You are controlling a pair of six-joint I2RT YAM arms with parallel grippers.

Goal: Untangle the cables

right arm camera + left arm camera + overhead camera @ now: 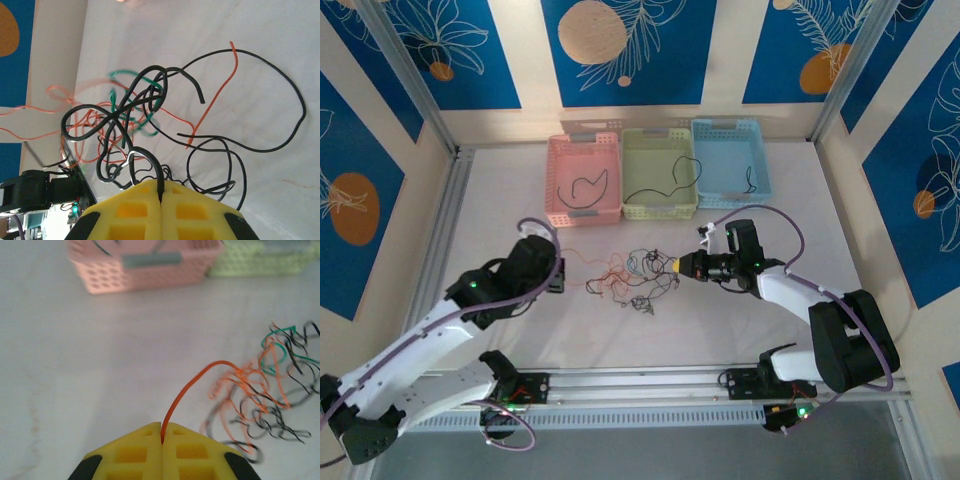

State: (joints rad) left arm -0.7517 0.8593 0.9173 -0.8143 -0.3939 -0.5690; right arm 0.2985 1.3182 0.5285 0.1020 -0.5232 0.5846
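The cables (635, 280) lie as a loose tangle of black, orange and green strands on the white table between my two grippers. My left gripper (161, 427) is shut on the end of an orange cable (190, 385), which arcs right into the clump (270, 395). In the top view the left gripper (562, 276) sits just left of the tangle. My right gripper (160, 186) is shut on a thick black cable (150, 160) that loops up out of the knot (130, 110). From above, the right gripper (676, 265) is at the tangle's right edge.
Three baskets stand in a row at the back: pink (584, 213), green (660, 211) and blue (732, 197), each with a black wire inside. The pink basket (145, 275) is ahead of the left gripper. Metal frame rails run along the table's left and near edges.
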